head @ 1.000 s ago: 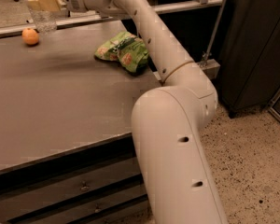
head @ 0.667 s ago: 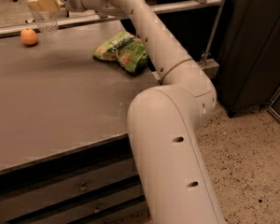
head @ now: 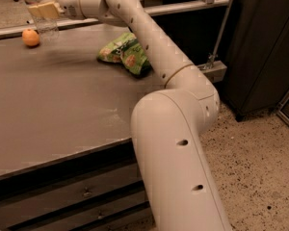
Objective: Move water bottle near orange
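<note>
The water bottle (head: 44,25), clear and ribbed, is held upright over the far left of the table, just right of the orange (head: 31,37). My gripper (head: 42,8) is at the top left at the end of the long white arm. Its beige fingers (head: 49,9) are closed around the bottle's middle. The bottle's base is at or above the tabletop; I cannot tell which. The bottle's top is cut off by the picture's upper edge. The orange lies free on the table, with almost no gap to the bottle in the picture.
A green snack bag (head: 125,54) lies on the grey table (head: 62,109) right of the bottle, partly under the arm. A metal rail (head: 183,6) runs along the table's far edge. Dark cabinets (head: 265,47) stand to the right on a speckled floor.
The arm's near link has shifted slightly to the left. The gripper and the bottle have moved down a little; the orange stays in the same place.
</note>
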`<state>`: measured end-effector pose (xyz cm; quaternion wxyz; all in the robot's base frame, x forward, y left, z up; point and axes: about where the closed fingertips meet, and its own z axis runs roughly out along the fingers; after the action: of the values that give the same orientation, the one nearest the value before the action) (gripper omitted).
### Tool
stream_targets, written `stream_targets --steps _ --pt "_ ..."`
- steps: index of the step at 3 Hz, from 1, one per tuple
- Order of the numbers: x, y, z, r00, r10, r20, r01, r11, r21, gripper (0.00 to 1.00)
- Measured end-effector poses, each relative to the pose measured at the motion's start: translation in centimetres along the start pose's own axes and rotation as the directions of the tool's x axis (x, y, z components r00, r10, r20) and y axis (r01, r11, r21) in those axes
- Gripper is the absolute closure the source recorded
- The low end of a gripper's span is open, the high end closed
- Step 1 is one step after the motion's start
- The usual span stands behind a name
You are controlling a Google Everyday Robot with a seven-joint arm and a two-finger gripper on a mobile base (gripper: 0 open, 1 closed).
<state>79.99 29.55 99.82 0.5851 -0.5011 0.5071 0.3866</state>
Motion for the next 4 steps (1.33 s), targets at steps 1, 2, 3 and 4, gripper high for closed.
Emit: stream_targets --steps 1,2,3,4 --pt "1.6 -0.2 1.3 0.999 0.035 0.011 -0.035 0.9993 0.013 1.0" --pt "3.3 -0.3 2.1 0.998 0.066 -0.009 -0.066 0.9975 0.023 1.0" --pt "4.4 -0.3 2.6 0.996 0.086 -0.027 -0.085 0.996 0.027 1.0" --pt "5.7 -1.2 3.7 0.992 0.114 -0.06 -0.113 0.9933 0.025 1.0"
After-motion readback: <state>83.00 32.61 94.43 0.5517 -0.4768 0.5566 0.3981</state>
